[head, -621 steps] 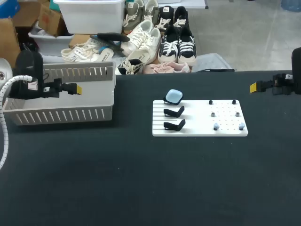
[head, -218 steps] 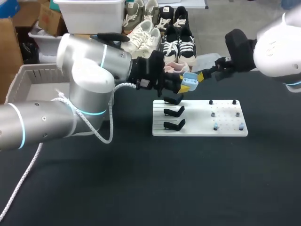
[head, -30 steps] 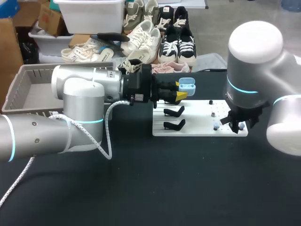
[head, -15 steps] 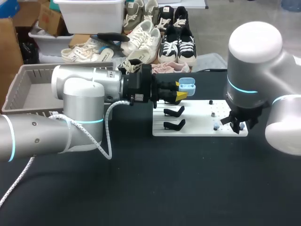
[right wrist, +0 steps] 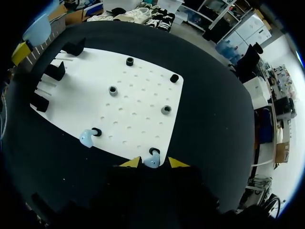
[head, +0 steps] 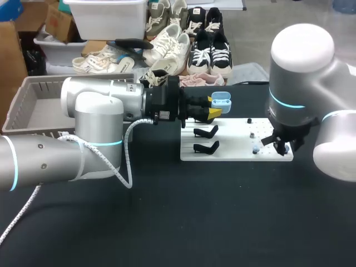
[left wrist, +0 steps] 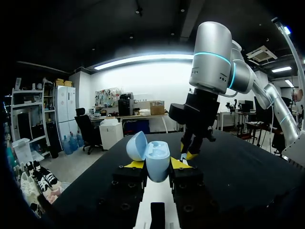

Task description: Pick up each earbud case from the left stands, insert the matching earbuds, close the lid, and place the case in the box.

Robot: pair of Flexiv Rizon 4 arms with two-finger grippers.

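Right end effector (right wrist: 153, 162) astride earbud (right wrist: 151, 163)

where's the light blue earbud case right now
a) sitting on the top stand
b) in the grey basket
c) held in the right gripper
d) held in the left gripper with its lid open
d: the left gripper is shut on the earbud case, held up in the air with its lid hinged open to one side.
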